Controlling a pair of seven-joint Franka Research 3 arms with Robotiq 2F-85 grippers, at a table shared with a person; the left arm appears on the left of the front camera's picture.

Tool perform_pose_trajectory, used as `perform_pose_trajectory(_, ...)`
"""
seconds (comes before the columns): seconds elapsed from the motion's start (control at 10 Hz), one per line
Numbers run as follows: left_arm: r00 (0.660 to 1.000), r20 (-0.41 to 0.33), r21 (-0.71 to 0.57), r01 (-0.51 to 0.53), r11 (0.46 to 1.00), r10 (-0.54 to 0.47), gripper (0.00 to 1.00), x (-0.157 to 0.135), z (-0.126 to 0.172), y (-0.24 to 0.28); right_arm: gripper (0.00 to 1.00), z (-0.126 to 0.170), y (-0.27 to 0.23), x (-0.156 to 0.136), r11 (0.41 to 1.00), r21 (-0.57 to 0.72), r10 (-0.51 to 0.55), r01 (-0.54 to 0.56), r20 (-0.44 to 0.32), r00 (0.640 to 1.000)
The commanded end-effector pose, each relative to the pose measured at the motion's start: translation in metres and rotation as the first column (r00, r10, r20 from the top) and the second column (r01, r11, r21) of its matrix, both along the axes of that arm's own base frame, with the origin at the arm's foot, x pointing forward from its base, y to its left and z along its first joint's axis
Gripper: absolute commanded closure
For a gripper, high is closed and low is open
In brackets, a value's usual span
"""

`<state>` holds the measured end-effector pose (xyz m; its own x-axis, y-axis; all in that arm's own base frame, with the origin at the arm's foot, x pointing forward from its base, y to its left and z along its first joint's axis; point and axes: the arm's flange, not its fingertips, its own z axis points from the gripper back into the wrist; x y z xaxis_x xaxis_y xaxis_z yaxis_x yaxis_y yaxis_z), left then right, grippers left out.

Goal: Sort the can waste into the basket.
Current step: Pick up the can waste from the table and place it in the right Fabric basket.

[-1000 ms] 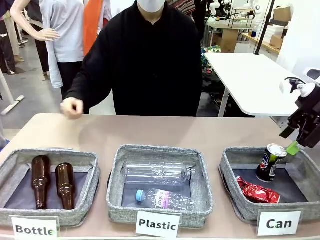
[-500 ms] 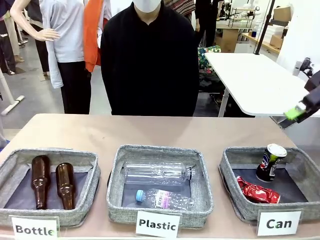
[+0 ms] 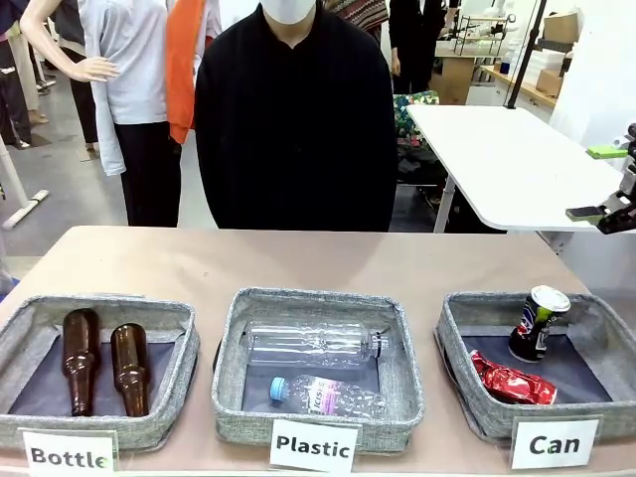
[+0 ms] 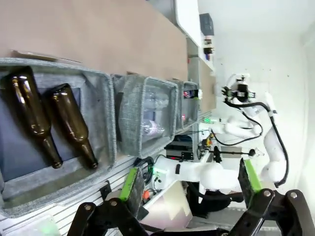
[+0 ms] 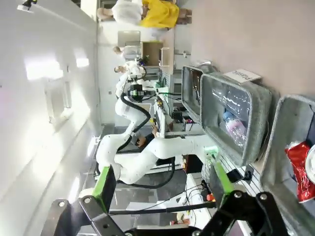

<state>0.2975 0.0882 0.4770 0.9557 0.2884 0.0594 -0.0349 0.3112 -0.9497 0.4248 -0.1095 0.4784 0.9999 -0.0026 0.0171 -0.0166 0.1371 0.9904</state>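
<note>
The basket (image 3: 456, 328) carded "Can" stands at the table's front right. Inside it, the dark blue-black can (image 3: 537, 322) stands upright against the far wall and the crushed red can (image 3: 512, 383) lies on the floor in front of it. My right gripper (image 3: 599, 183) hangs open and empty at the right edge, well above and behind the basket. The right wrist view shows its fingers (image 5: 105, 187) spread wide, with the red can (image 5: 298, 168) and the basket's wall (image 5: 283, 129) at the right. In the left wrist view my left gripper (image 4: 189, 182) is open and empty.
The "Plastic" bin (image 3: 231, 393) in the middle holds two clear bottles, and the "Bottle" bin (image 3: 177, 373) at the left holds two brown glass bottles (image 4: 74, 128). A person in black (image 3: 296, 119) stands at the far edge. The far half of the table (image 3: 298, 258) is bare.
My right gripper has risen from beside the dark can in the "Can" basket, up and to the right edge. The person's hand has drawn back from the table.
</note>
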Motion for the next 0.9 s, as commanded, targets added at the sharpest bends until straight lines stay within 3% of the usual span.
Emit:
perform_pose_trajectory(0.0, 1.0, 0.018, -0.031, 0.011, 0.999, -0.011, 0.0, -0.0047, 0.0054, 0.0011, 0.0, 0.0076, 0.0203, -0.0064, 0.987, -0.104, 0.131, -0.123, 0.079, 0.988)
perform_pose_trajectory(0.8, 1.0, 0.018, -0.031, 0.011, 0.999, -0.011, 0.0, -0.0047, 0.0054, 0.0011, 0.0, 0.0076, 0.0203, -0.0064, 0.987, -0.104, 0.131, -0.123, 0.079, 0.988)
